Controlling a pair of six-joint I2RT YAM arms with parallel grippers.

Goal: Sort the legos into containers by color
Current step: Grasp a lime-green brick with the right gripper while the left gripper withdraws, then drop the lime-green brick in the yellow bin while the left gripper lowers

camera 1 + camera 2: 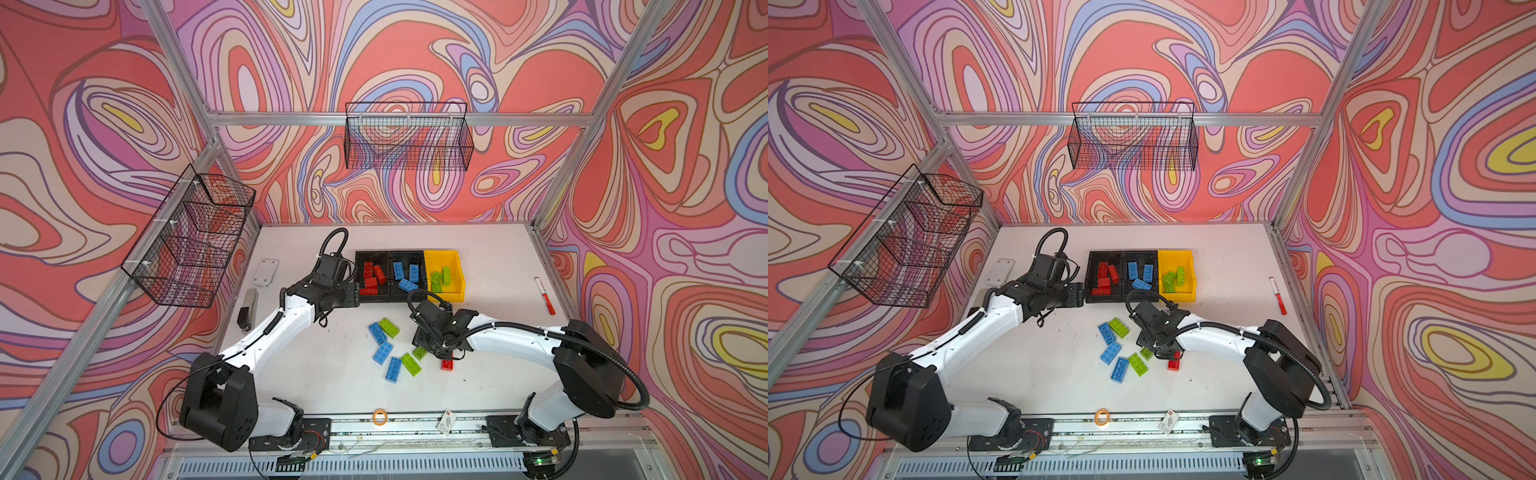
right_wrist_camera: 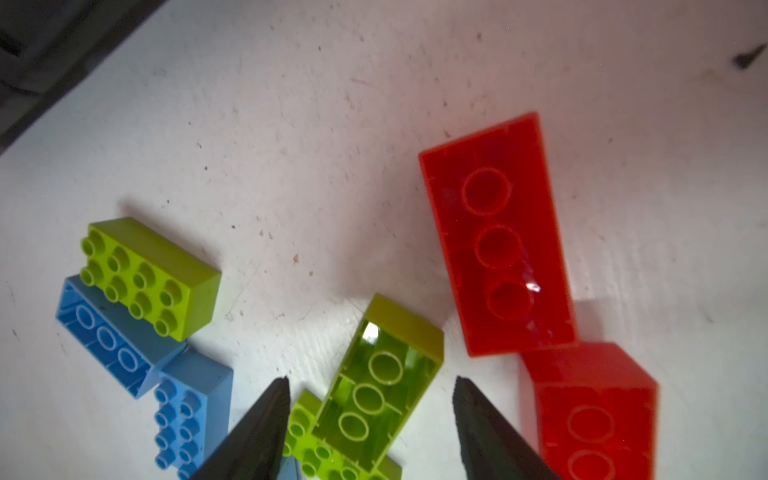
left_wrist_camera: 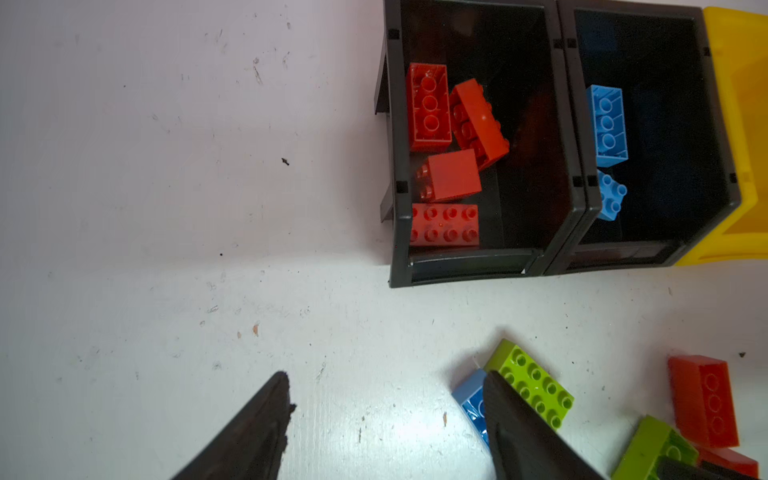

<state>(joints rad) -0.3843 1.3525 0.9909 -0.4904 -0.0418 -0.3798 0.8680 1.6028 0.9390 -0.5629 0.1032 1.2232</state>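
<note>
1. Tabletop point(image 1: 498, 257) first: we have the loose legos point(image 1: 390, 349) scattered at its middle, in front of the containers. Several blue, lime and red ones are not yet sorted.
2. Containers next, three in a touching row. The left black bin point(image 1: 372, 252) holds reds, the middle black bin point(image 1: 407, 252) holds blues, and the yellow bin point(image 1: 456, 274) holds limes. We judge that the next lime brick belongs in the yellow one.
3. Pincers: our right gripper point(image 2: 370, 380) stands open, a finger on each side of the hollow-side-up lime brick point(image 2: 376, 399), and grips nothing yet. Our left gripper point(image 3: 386, 374) is also open and empty over bare table, with one finger just beside a stud-up lime brick point(image 3: 536, 386).
4. For the target brick, we should close across its short width on the two long walls. It lies slightly askew to the fingers, so a small wrist turn before closing should keep it from twisting out.
5. Among its neighbours, a hollow-up red brick point(image 2: 494, 237) lies just beside it. The finger on that side needs to drop into the narrow gap without nudging it.
6. Below, our target seems to lean on another stud-up lime brick point(image 2: 316, 453). We had best lift straight up, so the lower one stays put.
</note>
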